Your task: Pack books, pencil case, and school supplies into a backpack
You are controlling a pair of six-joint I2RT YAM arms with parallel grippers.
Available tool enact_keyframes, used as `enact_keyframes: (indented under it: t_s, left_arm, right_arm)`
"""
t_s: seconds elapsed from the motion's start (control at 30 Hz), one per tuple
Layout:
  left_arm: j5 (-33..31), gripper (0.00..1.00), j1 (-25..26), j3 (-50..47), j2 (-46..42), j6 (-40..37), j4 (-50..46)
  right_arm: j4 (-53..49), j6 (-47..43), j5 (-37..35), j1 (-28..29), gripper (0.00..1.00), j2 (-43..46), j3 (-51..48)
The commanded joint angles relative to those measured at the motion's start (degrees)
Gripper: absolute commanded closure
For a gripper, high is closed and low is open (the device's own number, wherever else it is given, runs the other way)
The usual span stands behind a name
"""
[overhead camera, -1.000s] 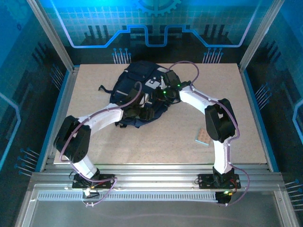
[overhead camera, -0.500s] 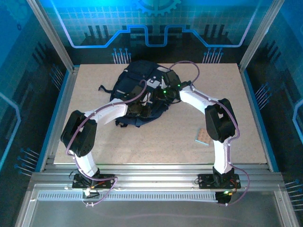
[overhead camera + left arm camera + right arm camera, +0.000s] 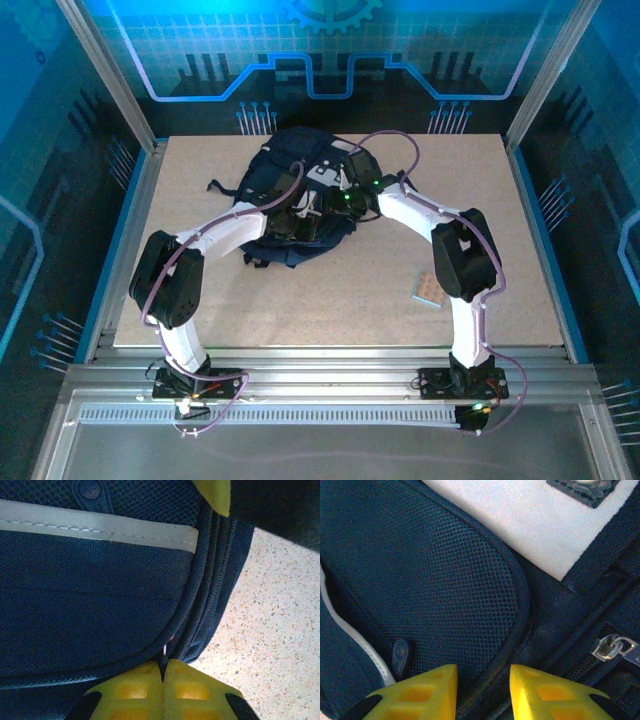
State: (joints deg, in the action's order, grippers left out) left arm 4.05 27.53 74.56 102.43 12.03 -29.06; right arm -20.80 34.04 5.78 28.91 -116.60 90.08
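Note:
The navy backpack (image 3: 285,165) lies at the back middle of the table, and both grippers are on it. My left gripper (image 3: 300,215) (image 3: 163,664) is shut: its yellow fingertips pinch the black zipper pull (image 3: 164,650) at the edge of the backpack (image 3: 100,605). My right gripper (image 3: 335,200) (image 3: 482,672) has its fingers partly apart, clamped on a ridge of piping and mesh of the backpack (image 3: 445,570). Of the school supplies, a tan dotted pad (image 3: 427,290) lies on the table by the right arm. The books and the pencil case are out of view.
Black straps (image 3: 222,187) trail off the backpack's left side. A second metal zipper pull (image 3: 612,647) sits right of my right fingers. Speckled tabletop (image 3: 280,610) shows right of the bag. Metal frame posts and glass walls ring the table.
My left gripper has closed onto the zipper pull after reaching farther back over the bag. The right arm has held still.

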Motion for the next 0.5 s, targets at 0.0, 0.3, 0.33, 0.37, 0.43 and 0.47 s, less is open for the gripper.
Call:
enact_keyframes:
  t_s: [0.0,0.3,0.33,0.37,0.43,0.47]
  left_arm:
    - [1.73,1.0,-1.06,2.3,0.19,0.33,-0.47]
    - [8.55,1.0,3.63,-0.1,-4.42,1.36,-4.06]
    - [9.07,1.0,4.07,-0.65,-4.85,2.35,-3.23]
    - [10.03,1.0,4.31,-1.32,-5.2,3.37,-2.03]
    - [10.7,1.0,4.8,-1.85,-5.57,5.02,-0.02]
    - [11.1,1.0,5.19,-1.59,-5.44,5.3,0.33]
  right_arm:
    - [-0.16,-0.23,-1.65,0.45,0.62,0.48,-0.93]
    - [6.77,5.53,6.12,-0.04,0.63,-1.97,0.81]
    - [7.6,6.64,7.83,0.09,0.62,-1.82,0.48]
    - [8.47,7.56,9.23,0.36,0.61,-1.47,-0.03]
    - [10.18,8.97,10.58,0.92,0.66,-0.81,-1.63]
    - [10.44,9.02,10.52,1.14,0.82,-0.59,-2.29]
